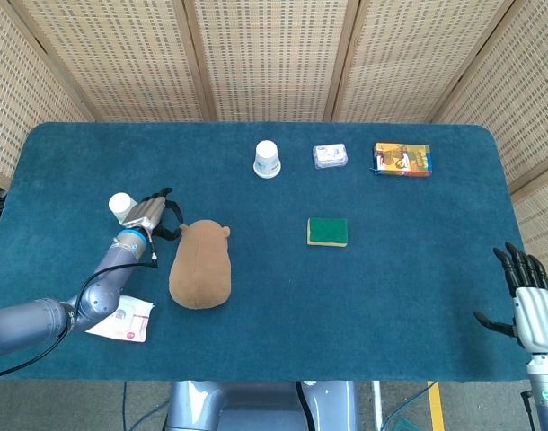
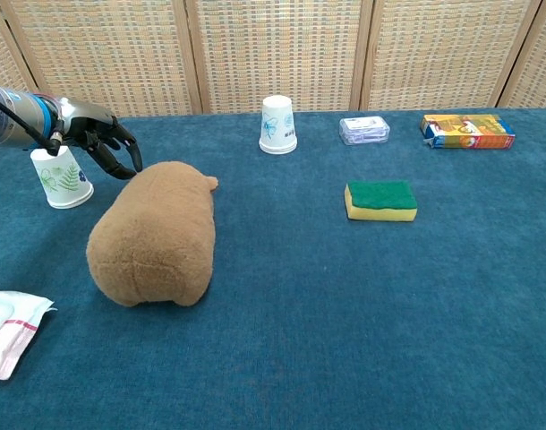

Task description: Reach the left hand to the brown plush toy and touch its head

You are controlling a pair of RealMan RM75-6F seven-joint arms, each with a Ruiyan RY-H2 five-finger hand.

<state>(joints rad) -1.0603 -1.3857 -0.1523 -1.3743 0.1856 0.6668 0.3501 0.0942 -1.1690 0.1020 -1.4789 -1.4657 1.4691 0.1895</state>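
Observation:
The brown plush toy (image 1: 200, 264) (image 2: 157, 233) lies on the blue table, its head and ears toward the far side. My left hand (image 1: 154, 215) (image 2: 101, 143) is just left of the toy's head, fingers spread and curved downward, holding nothing. Its fingertips touch the head. My right hand (image 1: 530, 298) sits off the table's right front corner, fingers apart and empty; the chest view does not show it.
A leaf-printed paper cup (image 1: 120, 206) (image 2: 60, 177) stands right behind my left hand. A white packet (image 1: 121, 319) (image 2: 6, 326) lies at the front left. Further off are an upturned cup (image 1: 268, 159), a green sponge (image 1: 328, 232), a clear small box (image 1: 330, 156) and an orange carton (image 1: 402, 159).

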